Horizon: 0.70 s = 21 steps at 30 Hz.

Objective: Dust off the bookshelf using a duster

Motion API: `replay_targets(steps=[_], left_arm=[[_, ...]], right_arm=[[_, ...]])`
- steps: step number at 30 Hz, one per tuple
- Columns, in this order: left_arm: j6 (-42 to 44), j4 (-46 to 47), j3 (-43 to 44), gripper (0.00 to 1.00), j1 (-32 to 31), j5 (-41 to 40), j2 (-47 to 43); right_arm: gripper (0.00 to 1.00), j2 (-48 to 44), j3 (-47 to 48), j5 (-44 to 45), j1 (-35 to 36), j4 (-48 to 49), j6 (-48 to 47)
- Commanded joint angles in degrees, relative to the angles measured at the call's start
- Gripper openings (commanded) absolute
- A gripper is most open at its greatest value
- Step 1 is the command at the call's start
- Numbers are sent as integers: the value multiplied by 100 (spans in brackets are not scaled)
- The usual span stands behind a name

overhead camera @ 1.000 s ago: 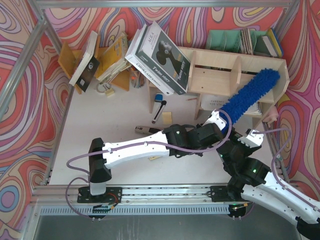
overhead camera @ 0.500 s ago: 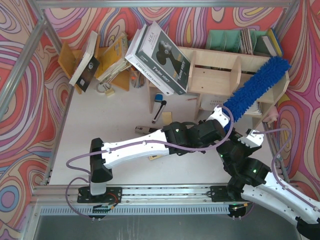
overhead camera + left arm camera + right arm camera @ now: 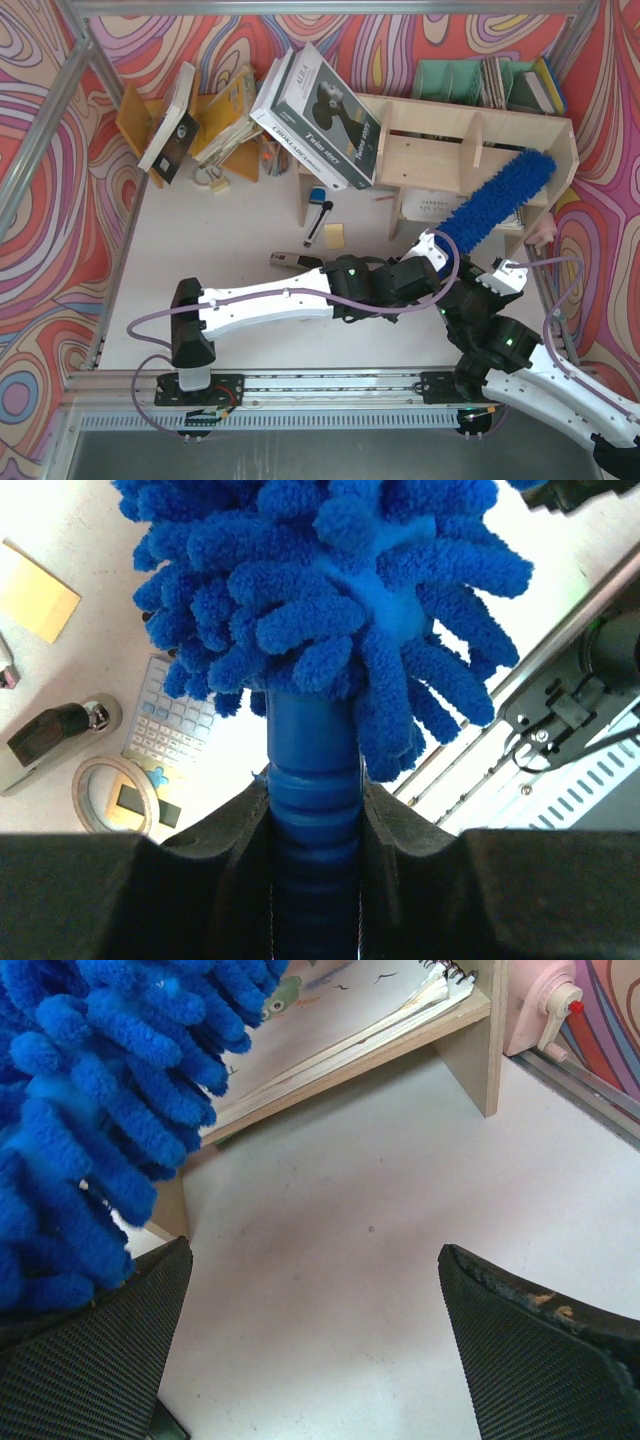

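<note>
Same build on left arm (image 3: 262,300) and right arm (image 3: 560,385): white link shells with small dark screws, black joint housings, black base blocks (image 3: 190,345). A lilac cable (image 3: 137,325) loops along each. Small green light (image 3: 511,341) on the right one's elbow housing; right gripper (image 3: 312,1260) has black fingers (image 3: 90,1360), woven-texture pads, one edge scuffed pale.

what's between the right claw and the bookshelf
Only bare white table, seen in the right wrist view. The open right claw faces the bookshelf across it, with blue fluff of the duster at one side.
</note>
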Motion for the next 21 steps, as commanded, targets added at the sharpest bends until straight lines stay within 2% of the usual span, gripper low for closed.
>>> replay_targets(steps=[1, 9, 15, 21], left_arm=[[376, -223, 143, 0, -228, -56, -352], [586, -542, -84, 0, -471, 220, -727], [431, -568, -381, 0, -559, 300, -907], [111, -437, -440, 0, -551, -39, -993]], right_arm=[[99, -11, 40, 169, -15, -118, 98], [99, -7, 42, 187, -15, -143, 123], [99, 16, 51, 195, -15, -139, 131], [99, 77, 63, 204, -17, -137, 126]])
